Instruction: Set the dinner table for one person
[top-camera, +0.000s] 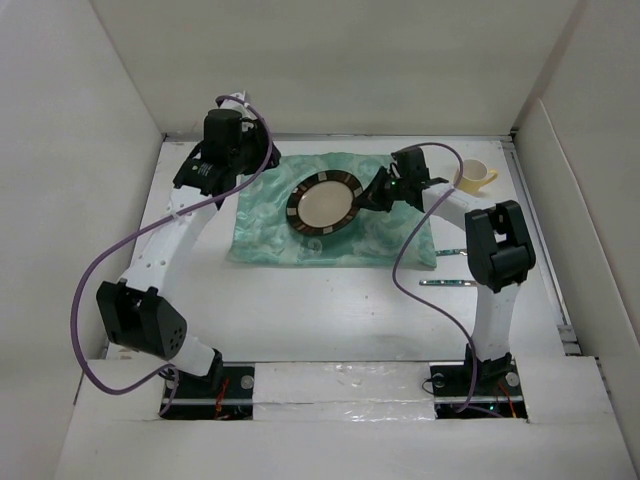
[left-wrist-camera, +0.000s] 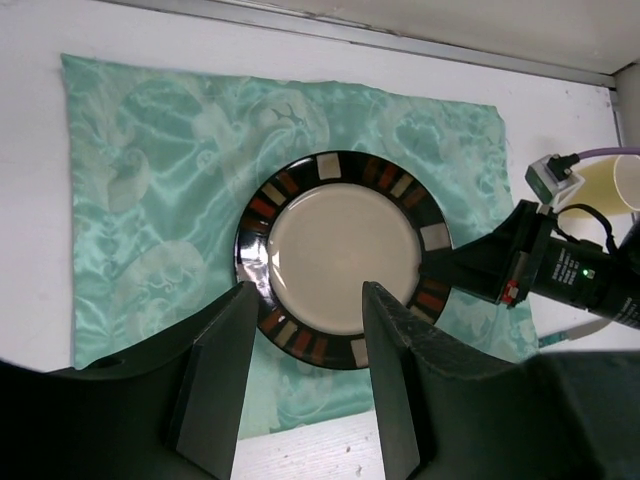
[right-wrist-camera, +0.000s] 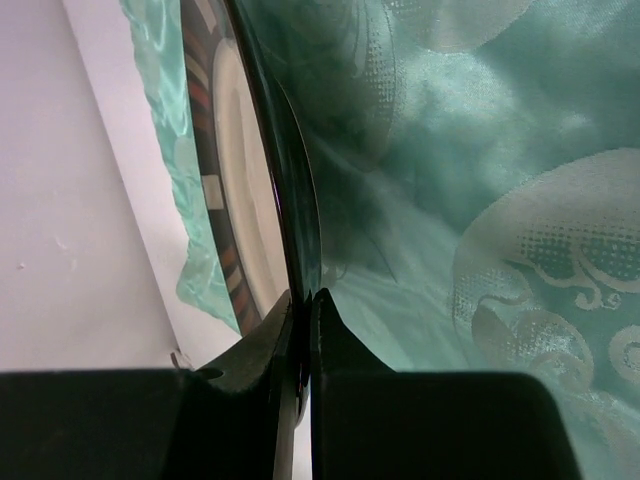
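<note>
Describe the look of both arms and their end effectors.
Both the left arm and right arm have white links with bulky black joint housings. A purple cable loops along each. The left end effector and right end effector have plain black, flat fingers; a small green light glows on the right wrist.

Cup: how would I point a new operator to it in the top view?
On the white table, look past the green cloth to the far right corner. The cup sits there on bare table, right of the right gripper. It is the only pale yellow thing, handled, unlike the dark-rimmed plate.
</note>
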